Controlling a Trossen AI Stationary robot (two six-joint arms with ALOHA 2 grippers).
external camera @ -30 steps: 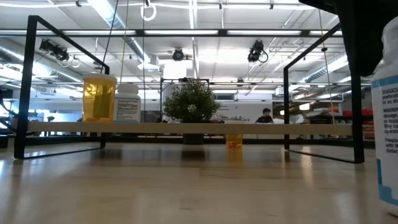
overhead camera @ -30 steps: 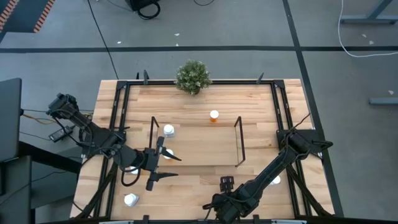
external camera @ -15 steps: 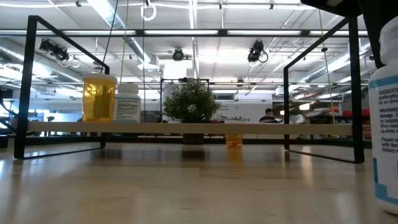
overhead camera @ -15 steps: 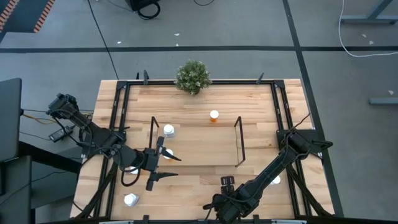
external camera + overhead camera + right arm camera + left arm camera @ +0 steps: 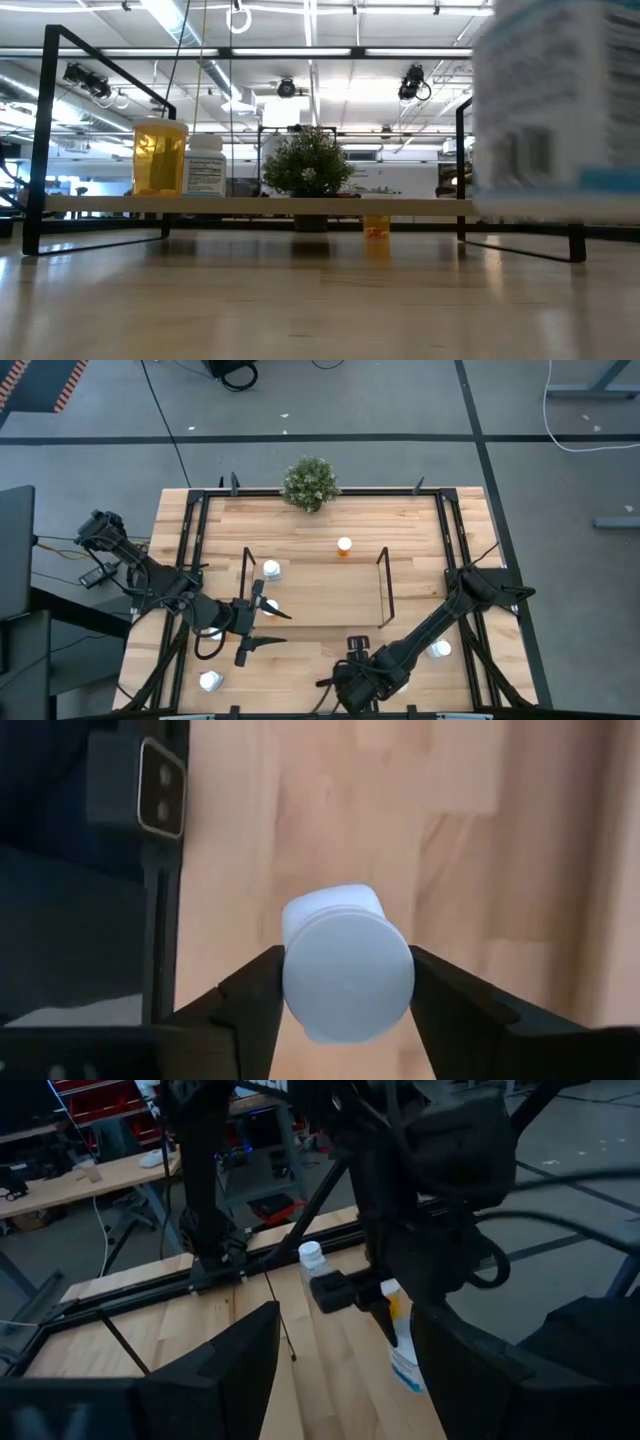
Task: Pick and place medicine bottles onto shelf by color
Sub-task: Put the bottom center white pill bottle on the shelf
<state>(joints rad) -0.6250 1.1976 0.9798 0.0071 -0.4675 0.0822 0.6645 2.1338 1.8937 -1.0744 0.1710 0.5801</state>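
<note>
The right gripper point(image 5: 345, 985), at the table's near edge, is clamped on a white bottle point(image 5: 347, 965); its body is mostly hidden beneath its cap. In the low view that bottle point(image 5: 560, 105) looms blurred and cut off. The left gripper point(image 5: 272, 625) hangs spread and empty by the shelf point(image 5: 383, 588), where an orange bottle point(image 5: 159, 157) and a whitish one point(image 5: 205, 165) stand.
</note>
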